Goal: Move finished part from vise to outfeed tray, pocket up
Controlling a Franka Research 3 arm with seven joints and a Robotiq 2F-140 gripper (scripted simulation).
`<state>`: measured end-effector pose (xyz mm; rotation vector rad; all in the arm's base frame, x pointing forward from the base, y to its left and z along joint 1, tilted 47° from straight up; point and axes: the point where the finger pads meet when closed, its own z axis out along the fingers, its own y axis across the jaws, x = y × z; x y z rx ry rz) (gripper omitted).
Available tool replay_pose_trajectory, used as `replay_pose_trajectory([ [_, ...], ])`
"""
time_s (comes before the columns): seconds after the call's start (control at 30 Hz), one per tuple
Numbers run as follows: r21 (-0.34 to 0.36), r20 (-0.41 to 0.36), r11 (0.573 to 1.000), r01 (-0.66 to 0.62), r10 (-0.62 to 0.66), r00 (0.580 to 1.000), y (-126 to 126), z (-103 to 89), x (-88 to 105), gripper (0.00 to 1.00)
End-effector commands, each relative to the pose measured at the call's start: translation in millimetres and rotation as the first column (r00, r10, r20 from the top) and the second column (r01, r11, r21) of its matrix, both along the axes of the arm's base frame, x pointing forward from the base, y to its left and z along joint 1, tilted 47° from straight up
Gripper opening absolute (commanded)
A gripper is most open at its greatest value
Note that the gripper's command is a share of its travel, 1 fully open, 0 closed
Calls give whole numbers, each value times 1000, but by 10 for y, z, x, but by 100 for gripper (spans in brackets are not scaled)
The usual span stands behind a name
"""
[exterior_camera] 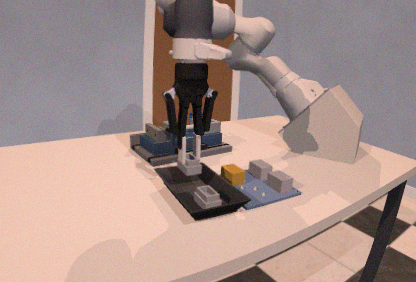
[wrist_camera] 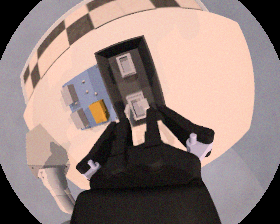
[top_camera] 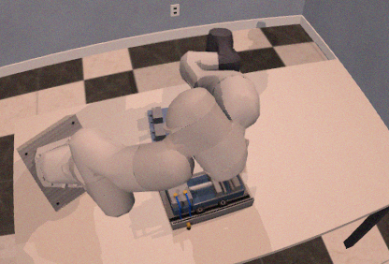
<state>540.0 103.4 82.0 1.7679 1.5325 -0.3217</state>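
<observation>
My gripper (exterior_camera: pixel 190 156) is shut on the finished part (exterior_camera: pixel 190 164), a small grey block with a pocket on top. It hangs upright over the rear end of the black outfeed tray, just above the tray floor. In the wrist view the held part (wrist_camera: pixel 136 107) sits between my fingers over the tray (wrist_camera: pixel 130 79). A second grey pocketed part (exterior_camera: pixel 207 196) lies on the tray floor toward the front; it also shows in the wrist view (wrist_camera: pixel 126 64). The blue vise (exterior_camera: pixel 175 139) stands behind the tray, and in the top view the vise (top_camera: pixel 208 196) is partly hidden by the arm.
A blue fixture plate (exterior_camera: pixel 265 186) to the right of the tray carries a yellow block (exterior_camera: pixel 233 174) and two grey blocks (exterior_camera: pixel 270 175). The arm's grey base mount (exterior_camera: pixel 325 125) stands at the table's far right. The table edge is close in front of the tray.
</observation>
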Motion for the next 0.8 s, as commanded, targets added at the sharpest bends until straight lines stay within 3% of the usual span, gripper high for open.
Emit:
replay_pose_trajectory([
  [0.0, 9, 11, 1000, 1, -1, 1000, -17, -43, 34, 0],
  [0.77, 9, 11, 1000, 1, -1, 1000, -151, -183, 90, 0],
])
